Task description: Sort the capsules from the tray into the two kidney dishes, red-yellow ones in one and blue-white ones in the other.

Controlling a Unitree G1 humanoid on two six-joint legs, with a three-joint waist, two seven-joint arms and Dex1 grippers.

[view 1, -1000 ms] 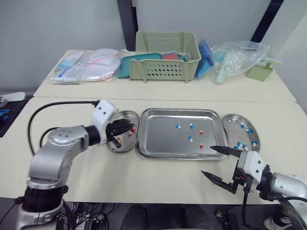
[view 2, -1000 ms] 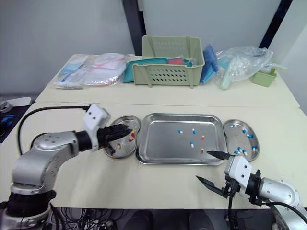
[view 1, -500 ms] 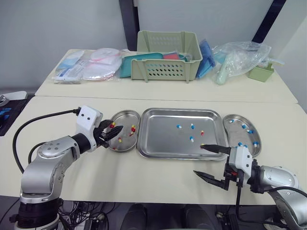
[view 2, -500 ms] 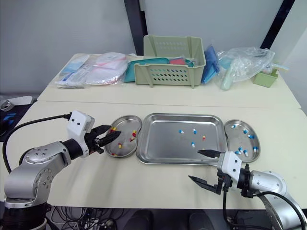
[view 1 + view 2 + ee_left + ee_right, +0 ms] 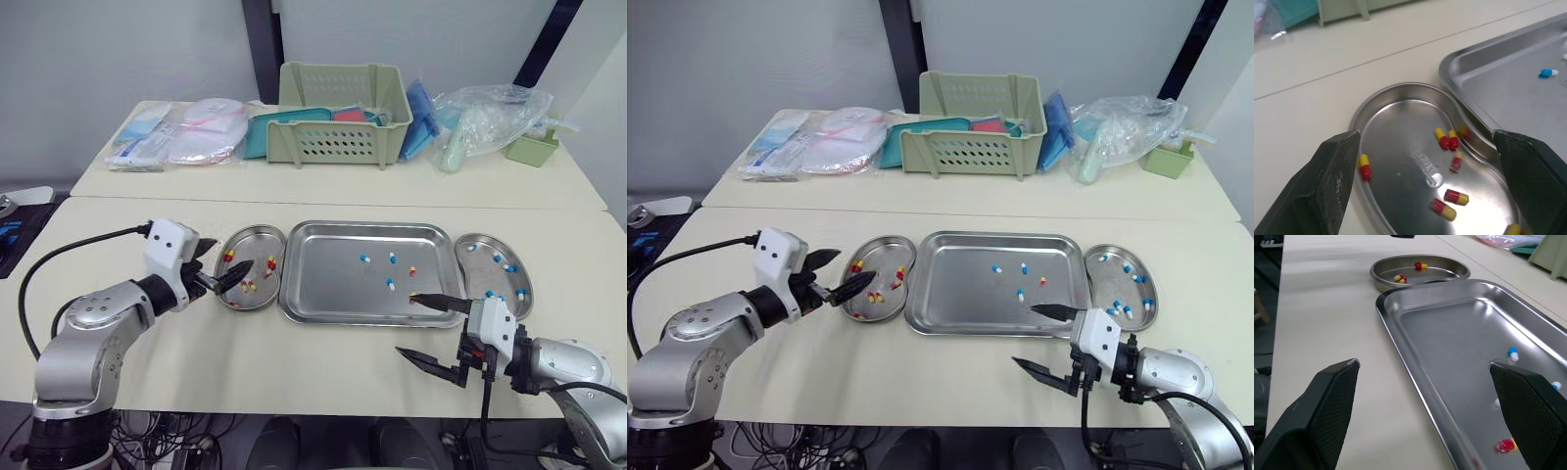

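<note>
Tray (image 5: 1488,83) partly beyond left wrist view

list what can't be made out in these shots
- Basket contents: its wall hides most of them in the eye views.
- Bag contents: blurred by the crumpled plastic, eye views.
- Right dish: its capsules are too small to count surely, eye views.
- Tray: partly cut off by the right wrist view's edge.
- Left dish: one capsule is cut off by the left wrist view's edge.
</note>
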